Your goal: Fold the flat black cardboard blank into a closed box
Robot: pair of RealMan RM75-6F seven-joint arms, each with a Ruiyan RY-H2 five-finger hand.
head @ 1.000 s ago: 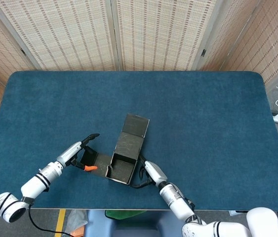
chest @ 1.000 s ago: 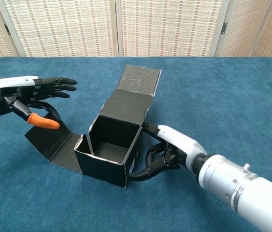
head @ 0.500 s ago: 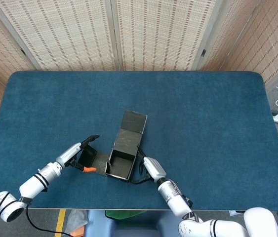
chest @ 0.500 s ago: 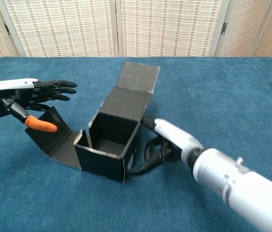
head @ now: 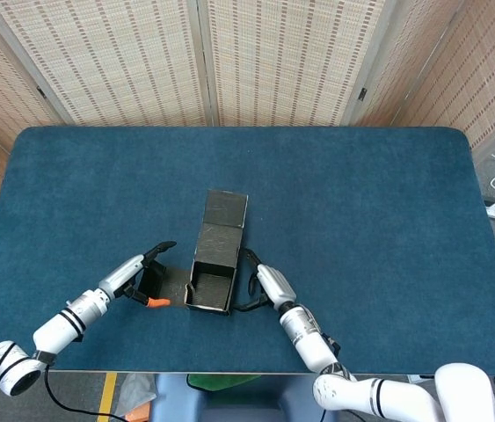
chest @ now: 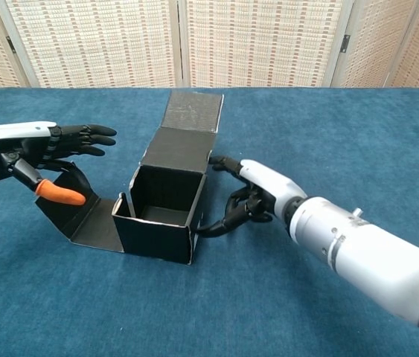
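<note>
Right hand (chest: 257,195) presses against right wall of black box (chest: 163,212), thumb at lower front corner, fingers towards rear corner; firm grip not confirmable. Left hand (chest: 53,152) open, fingers spread, holds nothing, hovers above side flap (chest: 82,216) lying out to left. Blue desk (head: 361,202) carries box near front edge, centre-left; box upright, top open, lid flap (chest: 193,111) extended to rear.

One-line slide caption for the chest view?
Right hand steadies the half-folded black box while left hand hovers over its side flap.
</note>
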